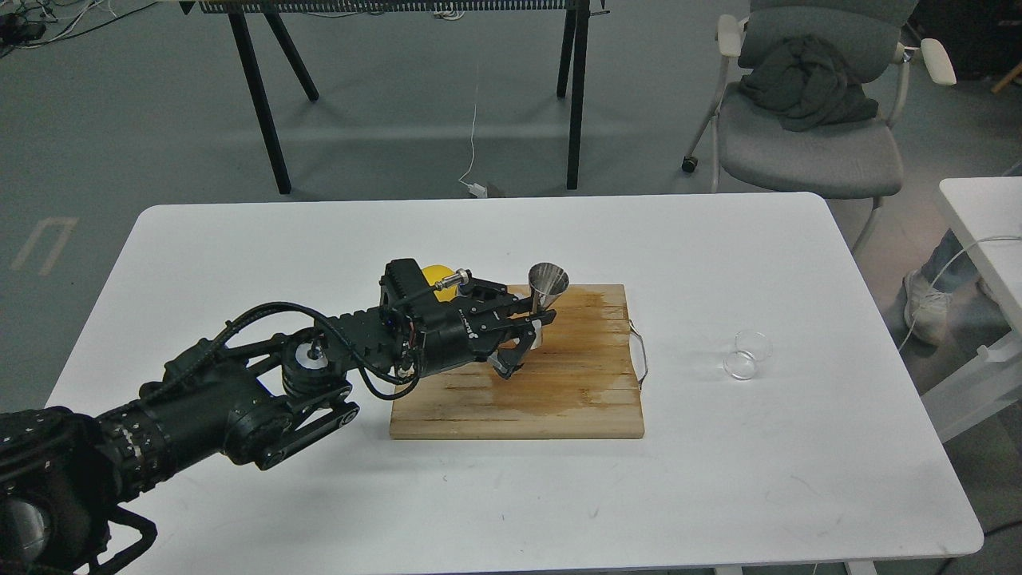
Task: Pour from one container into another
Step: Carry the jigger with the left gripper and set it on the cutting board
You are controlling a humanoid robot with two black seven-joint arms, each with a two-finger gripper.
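My left gripper [533, 317] is shut on the waist of the shiny steel jigger [548, 289], which stands upright over the stained wooden cutting board [575, 383]. Whether the jigger's base touches the board is hidden by the fingers. The small clear glass cup [747, 355] stands upright on the white table, well to the right of the board and apart from the gripper. My right arm is out of view.
A yellow lemon [437, 276] peeks out behind my left arm at the board's back left corner. The board has a metal handle [641, 354] on its right side. A grey chair [806, 104] and black table legs [259, 88] stand beyond the white table [718, 495].
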